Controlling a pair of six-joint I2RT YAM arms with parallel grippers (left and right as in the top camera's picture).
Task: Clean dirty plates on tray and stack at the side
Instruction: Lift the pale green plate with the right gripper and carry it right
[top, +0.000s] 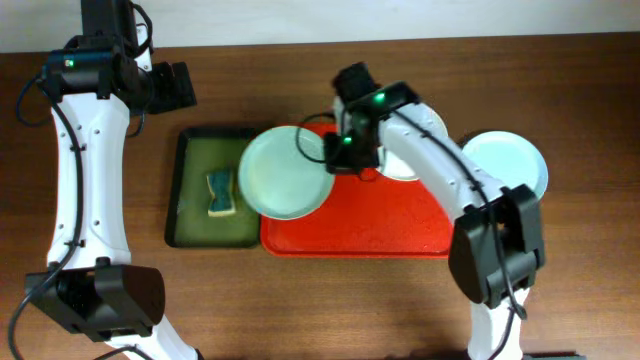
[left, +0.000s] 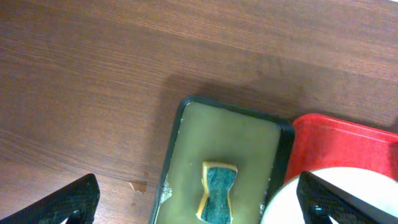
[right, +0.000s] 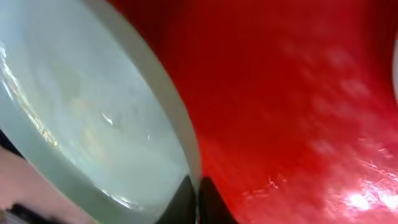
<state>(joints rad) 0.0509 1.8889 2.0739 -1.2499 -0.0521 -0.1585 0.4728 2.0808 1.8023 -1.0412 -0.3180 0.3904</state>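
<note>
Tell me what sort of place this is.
Probably a robot test bench staged for dishwashing: wooden table, plates around a red tray, a sponge in a green tray.

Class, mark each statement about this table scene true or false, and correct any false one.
1. The right gripper is pinching the rim of the pale blue-green plate. True.
2. The sponge lies on the red tray. False: it lies in the dark green tray.
3. The left gripper holds a plate. False: it is open and holds nothing, over the bare wooden table.
4. A second pale plate sits on the table to the right of the red tray. True.
</note>
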